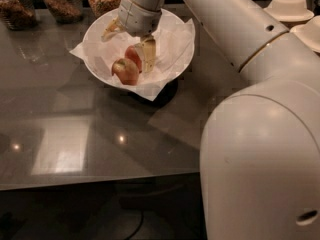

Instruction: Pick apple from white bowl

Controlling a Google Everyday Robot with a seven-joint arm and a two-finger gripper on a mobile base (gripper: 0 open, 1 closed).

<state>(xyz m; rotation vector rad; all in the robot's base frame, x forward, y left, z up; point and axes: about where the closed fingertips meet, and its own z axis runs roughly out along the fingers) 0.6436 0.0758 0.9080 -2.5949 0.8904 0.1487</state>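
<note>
The white bowl, wide and lined with crinkled white paper, stands at the back middle of the dark table. Two reddish apples lie in it: a front one and a back one. My gripper hangs over the bowl from above and is open. One finger reaches down just right of the back apple and touches or nearly touches it. The other finger stays higher at the left, above the paper. Nothing is held.
Three glass jars of grain stand behind the bowl at the table's back edge. Stacked beige paper bowls sit at the back right. My large white arm fills the right side. The table's front edge runs along the bottom.
</note>
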